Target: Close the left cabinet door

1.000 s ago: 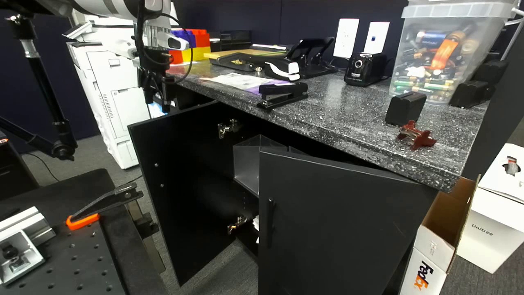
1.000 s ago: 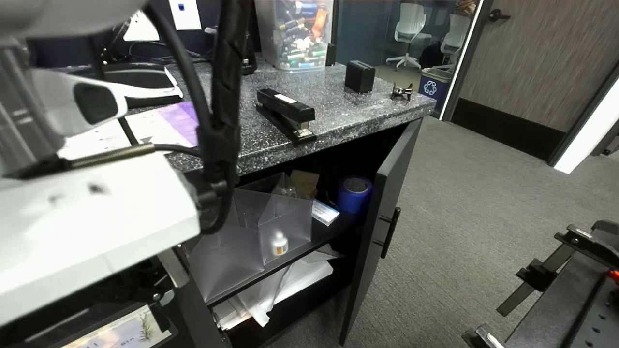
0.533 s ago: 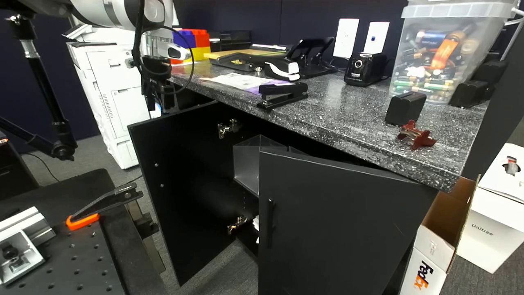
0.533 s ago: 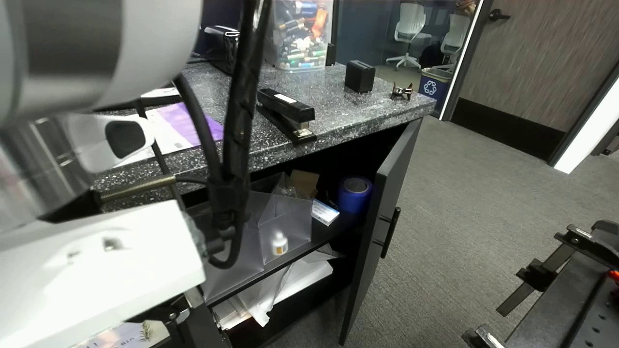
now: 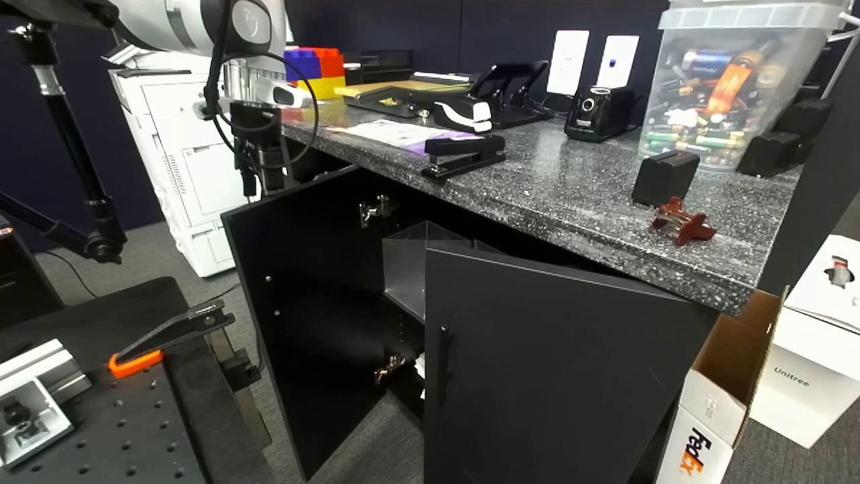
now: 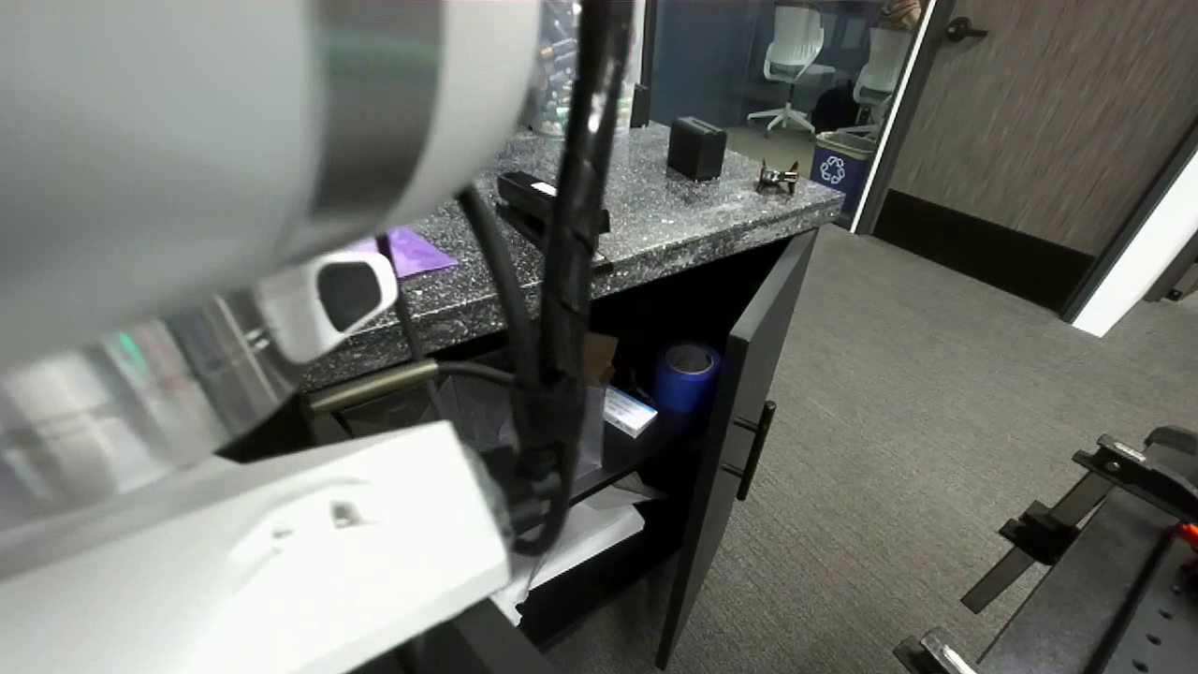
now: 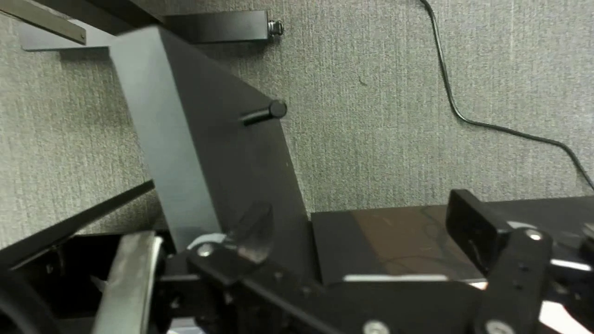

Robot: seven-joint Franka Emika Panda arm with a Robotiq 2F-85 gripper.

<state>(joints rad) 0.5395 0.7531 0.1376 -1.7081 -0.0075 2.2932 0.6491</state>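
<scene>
The left cabinet door (image 5: 309, 316) is a tall black panel standing open, its inner face showing in an exterior view. In the wrist view the door (image 7: 232, 153) shows its top edge and outer face, with the bar handle (image 7: 260, 114) sticking out. My gripper (image 5: 261, 185) is at the outer side of the door, near its top edge. In the wrist view my gripper (image 7: 366, 227) is open with nothing between its fingers. Its left finger overlaps the door's outer face, against it or very close. The matching right door (image 5: 551, 370) also stands open (image 6: 739, 421).
The speckled countertop (image 5: 571, 202) overhangs the cabinet and holds a stapler (image 5: 463, 154). A clear plastic organizer (image 5: 406, 269) sits inside. A black perforated table (image 5: 101, 430) stands in front of the doors. A cable (image 7: 445, 83) lies on the carpet.
My arm has come lower and toward the cabinet. In the last half second the left door's free edge has swung slightly inward. The right door has not moved.
</scene>
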